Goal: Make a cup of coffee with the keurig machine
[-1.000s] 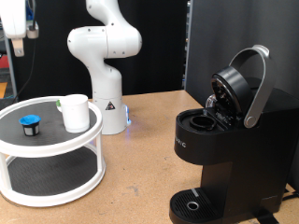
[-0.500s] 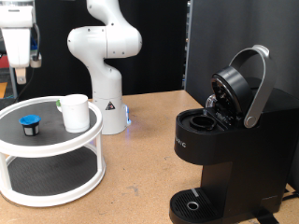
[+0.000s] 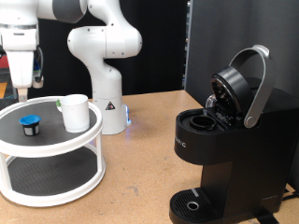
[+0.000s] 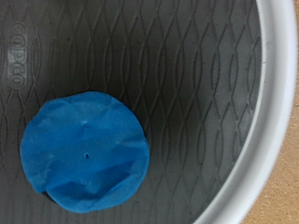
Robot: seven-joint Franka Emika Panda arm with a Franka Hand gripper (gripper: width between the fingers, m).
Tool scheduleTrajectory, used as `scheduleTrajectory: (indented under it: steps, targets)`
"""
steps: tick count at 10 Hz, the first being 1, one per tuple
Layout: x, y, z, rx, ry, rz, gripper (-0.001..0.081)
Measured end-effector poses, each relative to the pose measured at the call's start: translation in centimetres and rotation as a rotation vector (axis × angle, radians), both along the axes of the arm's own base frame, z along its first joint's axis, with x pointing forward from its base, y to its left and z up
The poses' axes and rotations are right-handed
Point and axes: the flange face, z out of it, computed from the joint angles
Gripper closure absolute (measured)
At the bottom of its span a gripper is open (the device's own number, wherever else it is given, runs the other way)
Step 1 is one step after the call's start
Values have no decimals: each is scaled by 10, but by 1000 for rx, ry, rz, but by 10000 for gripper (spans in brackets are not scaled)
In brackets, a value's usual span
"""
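Hanging above the exterior view's left, over the white two-tier round tray [image 3: 65,140]: the white arm's gripper [image 3: 22,79], directly above the small blue-topped pod [image 3: 31,124], fingers' opening impossible to tell. Standing beside the pod on the tray's dark top shelf: small white ceramic cup [image 3: 75,113]. At the right on the wooden counter [image 3: 140,168], well apart: tall matte-black keurig machine [image 3: 220,149], lid raised.

A light wooden tabletop [image 3: 140,159] spreads across the scene. Behind it, toward twelve o'clock, hangs a dark backdrop [image 3: 163,47]. At nine o'clock a brighter strip of the room [image 3: 6,79] shows, blurred and cluttered. Soft, even light falls overall.
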Motion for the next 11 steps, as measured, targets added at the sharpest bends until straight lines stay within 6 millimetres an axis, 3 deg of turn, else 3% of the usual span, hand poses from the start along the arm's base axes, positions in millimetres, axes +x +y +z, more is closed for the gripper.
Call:
scheduleTrajectory:
  steps: [7,11]
  targets:
    - [-10,7,-51,-53,-6,9,5]
    - [-18,5,-68,1,-49,-48,5]
